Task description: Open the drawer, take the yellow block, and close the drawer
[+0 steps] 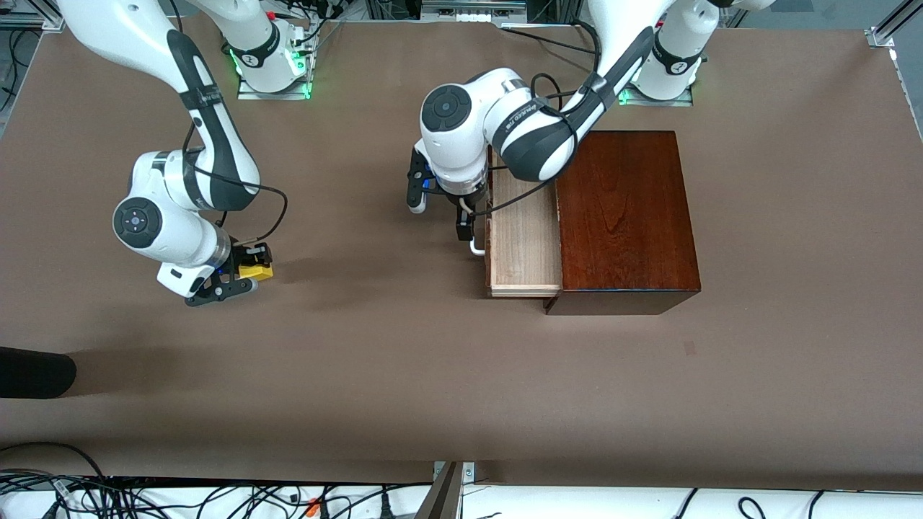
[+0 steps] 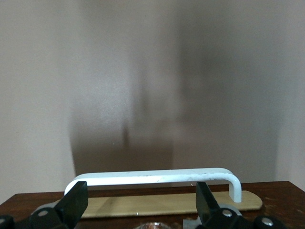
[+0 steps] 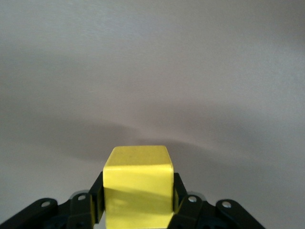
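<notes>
**Block out, drawer open, closing push is next**

The yellow block (image 1: pixel 256 271) is clamped between the shut fingers of the right gripper (image 1: pixel 245 272), held over bare table (image 1: pixel 375 360) toward the right arm's end, well apart from the box (image 1: pixel 626 216). In the right wrist view the block (image 3: pixel 138 186) is seen squarely seated between both pads, with no tilt. This arm is judged to be bringing the block to be set down; the grip need only be kept until then.

The drawer (image 1: pixel 525 238) is pulled well out of the box, and its pale wood inside is seen bare where it is not covered by the arm. The left gripper (image 1: pixel 469 220) is placed at the white handle (image 1: pixel 477 249), at the drawer front. In the left wrist view the fingers (image 2: pixel 74 202) are spread wide, one to either side of the handle's (image 2: pixel 152 177) span, and nothing is held.

The step in hand is judged to be the close. Advice for doing it well:
- The push should be applied at the middle of the drawer front, not at one end, so racking is avoided.
- Motion should be kept straight along the slide direction.
- The box is not seen to be fixed down, so a slow push is advised, as it may skid.
- The push should be stopped once the front sits flush.
</notes>
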Controlling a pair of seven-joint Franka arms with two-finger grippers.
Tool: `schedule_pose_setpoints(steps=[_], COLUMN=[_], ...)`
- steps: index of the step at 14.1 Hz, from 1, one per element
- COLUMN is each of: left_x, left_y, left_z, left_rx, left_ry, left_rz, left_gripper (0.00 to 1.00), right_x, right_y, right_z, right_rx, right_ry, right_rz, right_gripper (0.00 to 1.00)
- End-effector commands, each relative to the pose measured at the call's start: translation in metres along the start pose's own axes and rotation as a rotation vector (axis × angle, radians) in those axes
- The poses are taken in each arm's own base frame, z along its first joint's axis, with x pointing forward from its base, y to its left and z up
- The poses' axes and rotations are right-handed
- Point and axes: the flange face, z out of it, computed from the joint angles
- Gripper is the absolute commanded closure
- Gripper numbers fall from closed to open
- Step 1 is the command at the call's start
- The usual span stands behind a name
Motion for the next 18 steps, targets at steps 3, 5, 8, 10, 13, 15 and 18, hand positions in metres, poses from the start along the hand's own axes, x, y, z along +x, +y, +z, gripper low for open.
schedule_pose_setpoints(steps=[3, 5, 8, 10, 13, 15, 18], left_x=[0.000, -0.008, -0.009, -0.016, -0.032, -0.037, -0.053], left_y=[0.002, -0.004, -0.004, -0.010, -0.023, -0.024, -0.035], left_z=[0.010, 0.007, 0.003, 0.002, 0.005, 0.007, 0.006], left_rx=[0.030, 0.026, 0.036, 0.036, 0.051, 0.041, 0.034], left_ry=[-0.053, -0.070, -0.079, -0.078, -0.113, -0.135, -0.142], left_rz=[-0.006, -0.011, -0.007, -0.017, -0.022, -0.026, -0.053], left_gripper=[0.00, 0.00, 0.00, 0.00, 0.00, 0.00, 0.00], right_x=[0.004, 0.004, 0.004, 0.004, 0.002, 0.003, 0.007], right_y=[0.009, 0.010, 0.012, 0.016, 0.025, 0.025, 0.027], right_z=[0.035, 0.036, 0.042, 0.043, 0.042, 0.040, 0.031], right_rx=[0.037, 0.036, 0.036, 0.037, 0.038, 0.038, 0.035], right_ry=[0.028, 0.028, 0.025, 0.024, 0.021, 0.024, 0.041], right_rz=[0.069, 0.071, 0.076, 0.082, 0.090, 0.089, 0.082], right_gripper=[0.94, 0.94, 0.87, 0.75, 0.00, 0.00, 0.00])
